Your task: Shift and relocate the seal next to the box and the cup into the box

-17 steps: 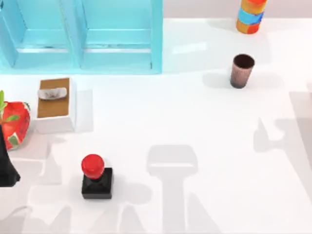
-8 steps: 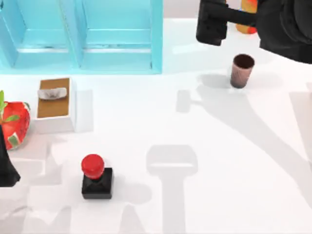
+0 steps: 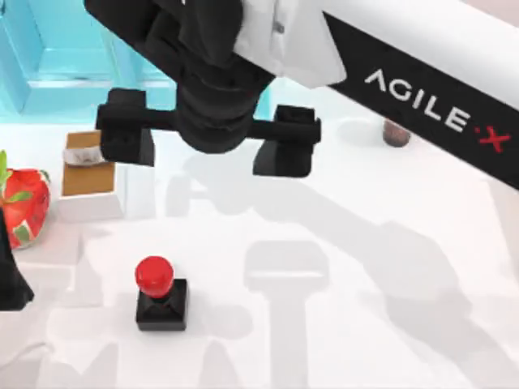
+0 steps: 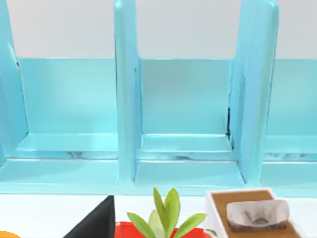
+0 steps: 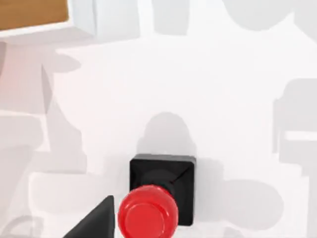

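- Right gripper (image 3: 207, 144): fingers spread wide, high above the white table (image 3: 365, 324).
- Red-knobbed black-cube seal (image 3: 160, 295): upright, clear surface on all sides.
- Left gripper: state cannot be told.

The seal (image 3: 160, 294) stands before the tissue box (image 3: 91, 174), apart.

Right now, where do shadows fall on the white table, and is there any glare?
Top view: the right gripper and its arm cast broad grey shadows across the white table; the red-knobbed black seal throws a small one. Right wrist view: a soft shadow lies beside the seal, whose glossy knob shows a faint highlight. Left wrist view: the blue shelf box is evenly lit.
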